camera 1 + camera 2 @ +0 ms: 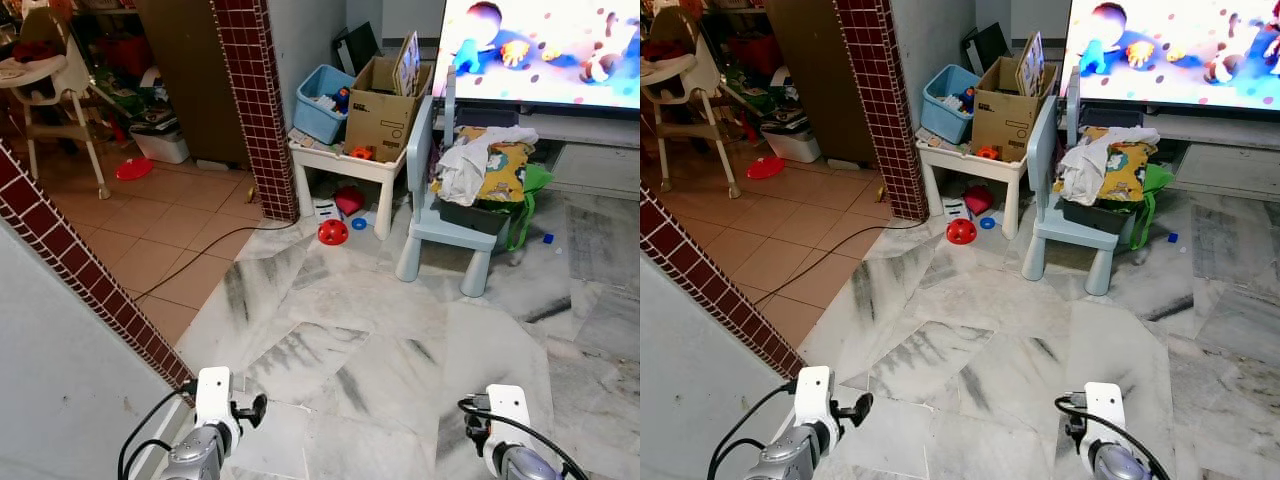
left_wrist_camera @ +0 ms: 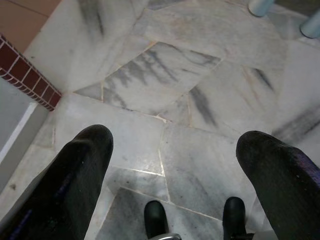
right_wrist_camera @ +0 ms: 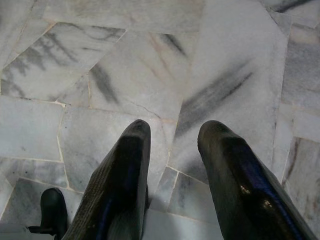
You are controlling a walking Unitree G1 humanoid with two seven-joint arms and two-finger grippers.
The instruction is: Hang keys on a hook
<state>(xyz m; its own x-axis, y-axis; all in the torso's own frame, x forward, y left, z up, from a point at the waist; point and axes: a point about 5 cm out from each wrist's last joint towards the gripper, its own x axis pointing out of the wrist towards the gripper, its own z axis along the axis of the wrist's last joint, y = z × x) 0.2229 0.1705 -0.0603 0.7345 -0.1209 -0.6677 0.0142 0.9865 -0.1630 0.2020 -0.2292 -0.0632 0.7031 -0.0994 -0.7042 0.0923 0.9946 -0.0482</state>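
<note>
The near floor (image 1: 400, 340) is grey-veined marble in irregular slabs; far left it changes to orange tile (image 1: 150, 230). A black cable (image 1: 200, 262) runs across the tile onto the marble. On the marble stand a small white table (image 1: 345, 170) and, to its right, a pale blue child's chair (image 1: 440, 225). A red ball (image 1: 333, 232) lies near the table's legs. A red plate (image 1: 133, 168) lies on the tile, far left, beside a white high chair (image 1: 60, 100).

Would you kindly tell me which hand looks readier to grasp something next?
Left, marginally: the left hand hangs empty with fingers spread wide over the marble floor, while the right hand, also empty, gapes narrower. Neither is near anything to grasp.
</note>
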